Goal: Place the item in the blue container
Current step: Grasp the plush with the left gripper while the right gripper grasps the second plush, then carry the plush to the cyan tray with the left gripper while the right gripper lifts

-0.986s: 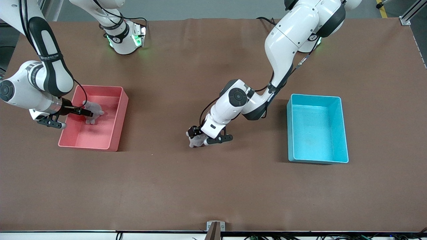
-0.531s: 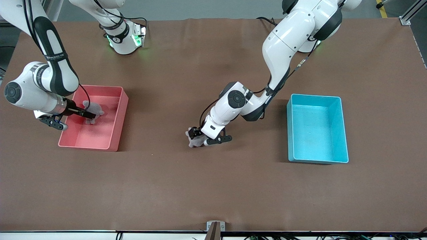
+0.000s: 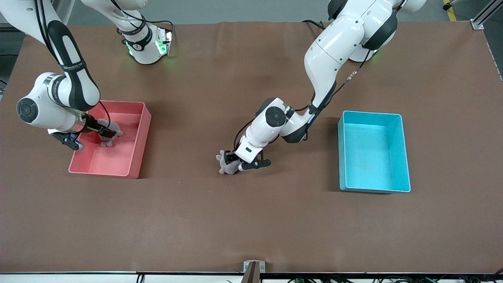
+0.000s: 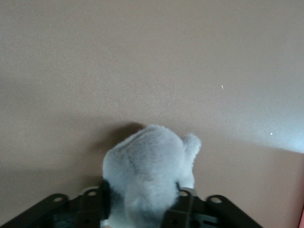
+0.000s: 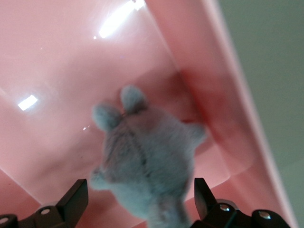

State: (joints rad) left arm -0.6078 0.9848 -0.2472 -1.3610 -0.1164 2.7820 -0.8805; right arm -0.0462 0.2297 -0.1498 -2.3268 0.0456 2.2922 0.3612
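Note:
A small grey plush toy (image 3: 224, 167) lies on the brown table mid-way between the two bins. My left gripper (image 3: 232, 160) is down at it, and in the left wrist view its two fingers are at both sides of the plush (image 4: 147, 166), but the left gripper (image 4: 144, 202) is still closing on it. The blue container (image 3: 373, 153) stands empty toward the left arm's end of the table. My right gripper (image 3: 105, 132) hangs open inside the pink bin (image 3: 142, 133), over a second grey plush (image 5: 147, 156) that lies between its spread fingers (image 5: 78, 197).
The two robot bases stand along the table's edge farthest from the front camera. Bare brown table lies between the left gripper and the blue container. The pink bin's wall (image 5: 228, 95) runs close beside the right gripper.
The left gripper's fingers have closed in on the grey plush on the table. The right arm has shifted farther over the pink bin, its fingers still wide.

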